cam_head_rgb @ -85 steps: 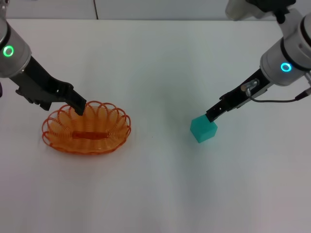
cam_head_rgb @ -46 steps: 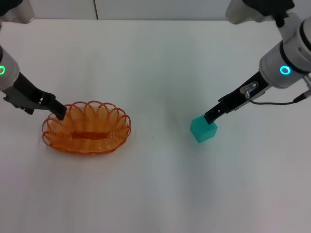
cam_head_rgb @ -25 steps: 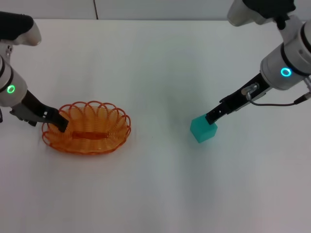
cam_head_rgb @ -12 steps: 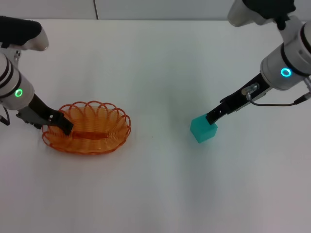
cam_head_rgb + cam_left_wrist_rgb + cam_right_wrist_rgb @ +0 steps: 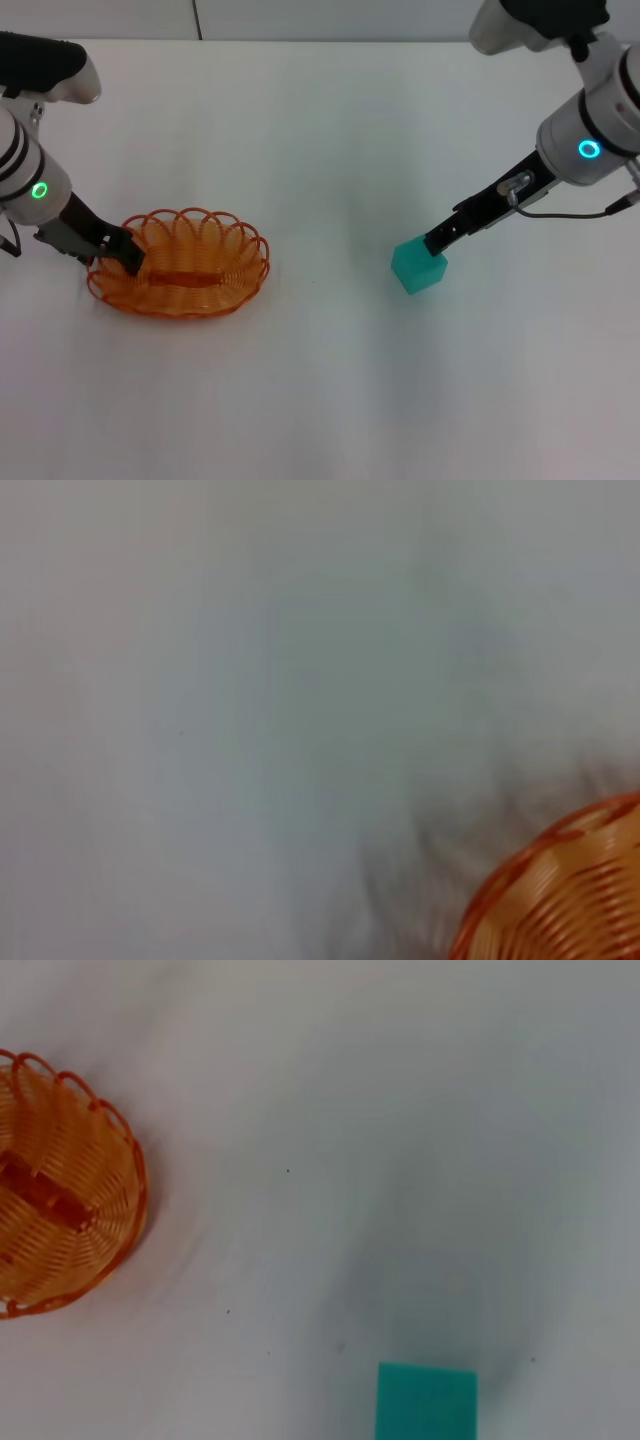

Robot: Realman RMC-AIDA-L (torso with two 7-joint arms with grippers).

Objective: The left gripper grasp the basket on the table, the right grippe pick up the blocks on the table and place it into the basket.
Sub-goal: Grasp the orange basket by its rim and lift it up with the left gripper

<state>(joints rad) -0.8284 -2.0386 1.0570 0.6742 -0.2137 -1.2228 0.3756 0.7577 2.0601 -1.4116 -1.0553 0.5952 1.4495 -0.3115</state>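
The orange wire basket [image 5: 180, 264] sits on the white table [image 5: 320, 380] at the left. My left gripper [image 5: 126, 256], on the arm with the green ring, is low at the basket's left end, with its black tip over the rim there. The left wrist view shows only a piece of the basket rim [image 5: 560, 900]. The teal-green block [image 5: 418, 268] rests on the table at the right. My right gripper [image 5: 437, 240], on the arm with the cyan ring, hovers above the block. In the right wrist view the block [image 5: 427, 1402] and the basket [image 5: 60, 1190] lie well apart.
The table's far edge [image 5: 320, 40] runs along the back. A thin dark cable [image 5: 570, 208] hangs off the right arm. Bare white surface separates the basket from the block.
My left gripper has moved from the basket's back rim round to its left end and come lower. The basket, the block and the right arm have stayed in place.
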